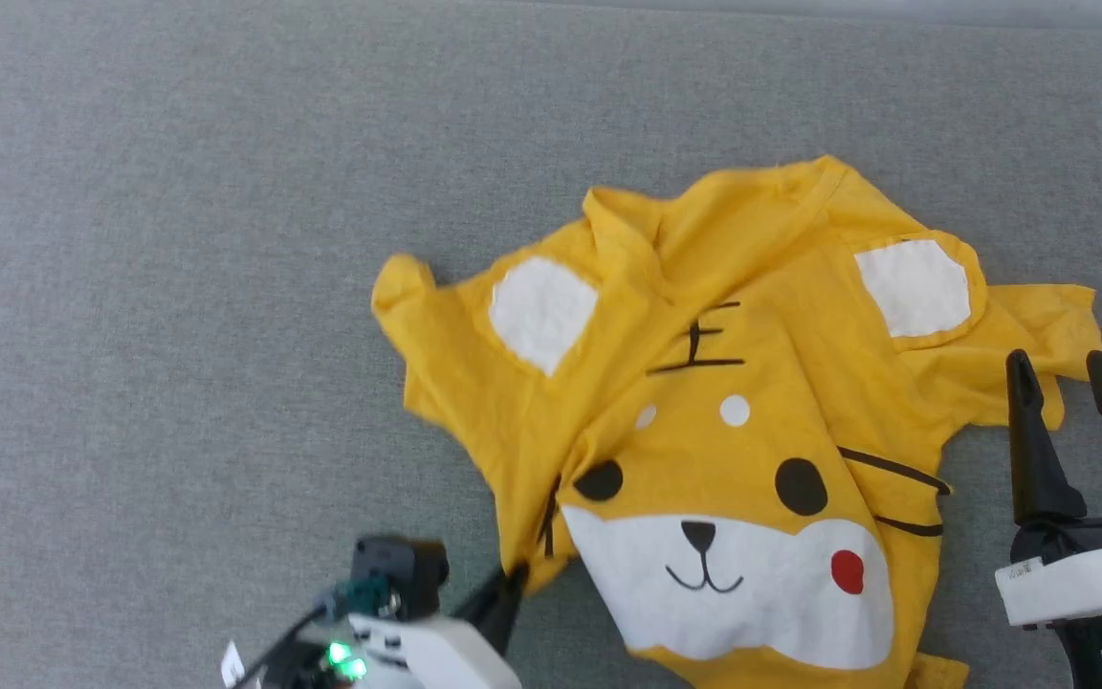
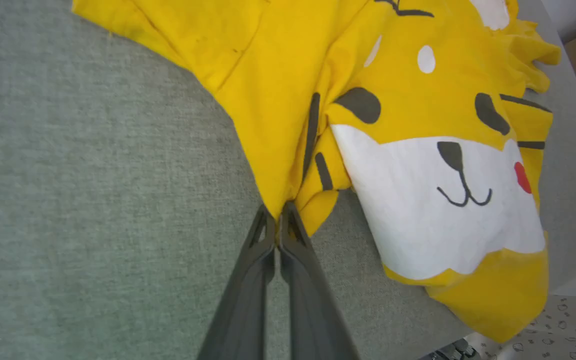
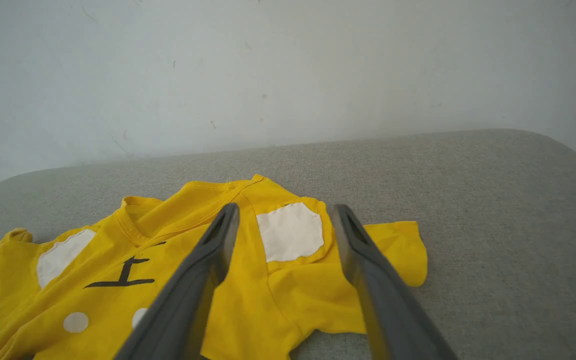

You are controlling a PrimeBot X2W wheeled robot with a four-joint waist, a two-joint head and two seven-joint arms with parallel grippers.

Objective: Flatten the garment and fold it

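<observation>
Grey fabric surface point(image 1: 178, 239): broad, padded, set against a pale wall point(image 3: 288, 65).

Garment point(image 1: 733, 450): yellow T-shirt lying face up and rumpled on the surface, right of centre, with a fold bunched down the face's left side.

Right gripper point(image 1: 1060, 362): fingers spread wide, holding nothing, just beside the shirt's right sleeve.

Left gripper point(image 2: 278, 210): fingers pinched together on the bunched yellow fold at the shirt's lower left edge.

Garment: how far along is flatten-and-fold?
Done: nothing flattened yet; the garment lies crumpled, face up, on the grey surface. In hand: left tool shut on a bunched edge beside the printed face; right tool open at its edge, empty. Left: spread flat, then fold.
</observation>
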